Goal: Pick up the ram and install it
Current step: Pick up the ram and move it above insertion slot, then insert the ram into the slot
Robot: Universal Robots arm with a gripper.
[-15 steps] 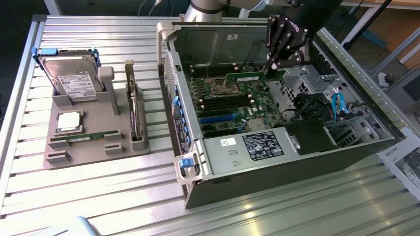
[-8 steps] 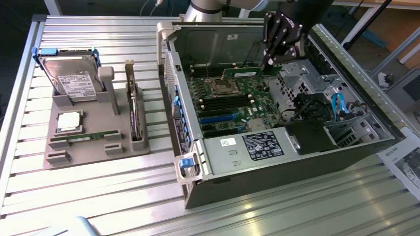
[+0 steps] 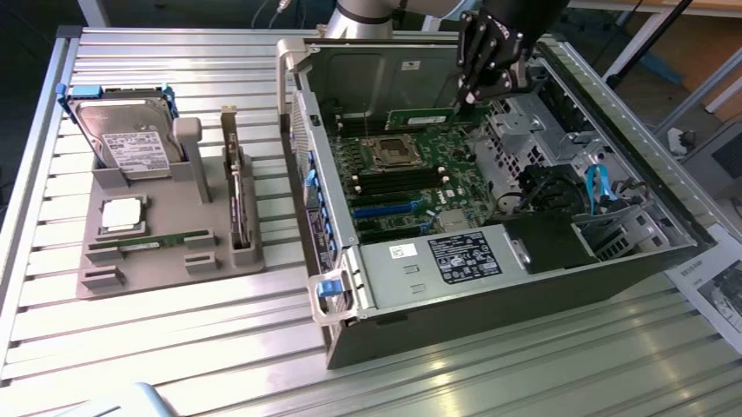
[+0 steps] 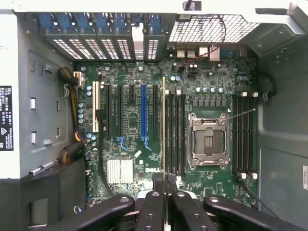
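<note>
Inside the open computer case (image 3: 487, 317), over the motherboard (image 4: 214, 185): grips the ram (image 4: 163, 130) firmly in the gripper (image 4: 164, 185), by one end. Hangs on edge, long axis parallel with the black memory slots (image 4: 176, 134), just beside them, apparently unseated.

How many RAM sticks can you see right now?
2. One ram is clamped in the gripper above the motherboard inside the open case; a second stick lies in the grey holder at the exterior view's left. Others may be hidden.
</note>
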